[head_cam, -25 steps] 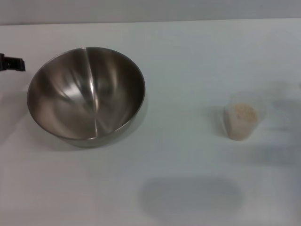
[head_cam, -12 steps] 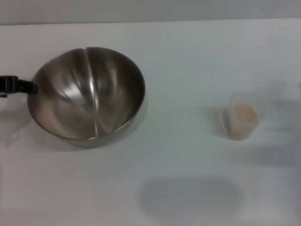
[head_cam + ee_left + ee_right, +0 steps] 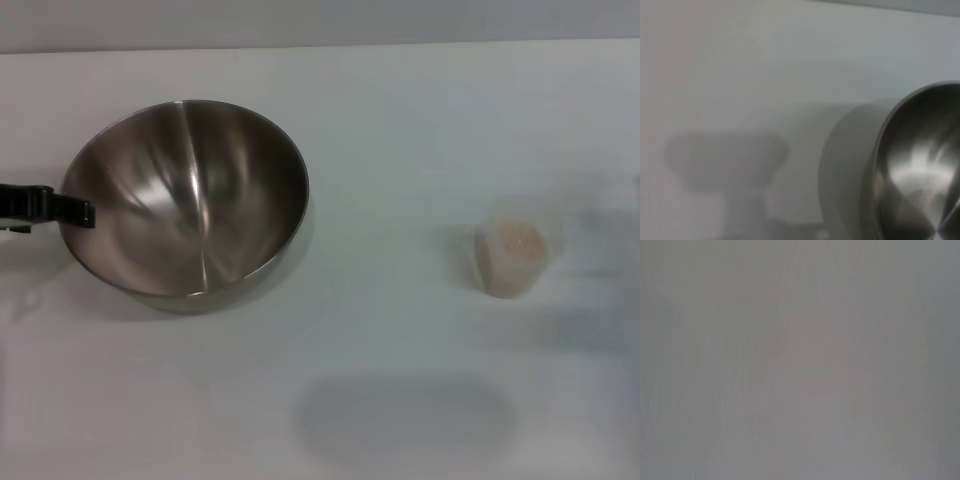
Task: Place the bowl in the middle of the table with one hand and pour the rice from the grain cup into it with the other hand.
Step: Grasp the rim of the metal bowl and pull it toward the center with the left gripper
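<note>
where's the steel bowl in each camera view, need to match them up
Head view: the steel bowl sits left of centre on the white table, with the left tool at its left rim.
Left wrist view: only part of the bowl shows, cut off at the right edge and lower corner.
Right wrist view: the bowl is not in it; only a blank grey surface shows.
Shared landmark: the bowl's rim beside bare table, seen in the head and left wrist views.

Left tool (image 3: 70,210) reaches in from the left edge, pointing steeply down, black tip only visible. Right tool out of view.
</note>
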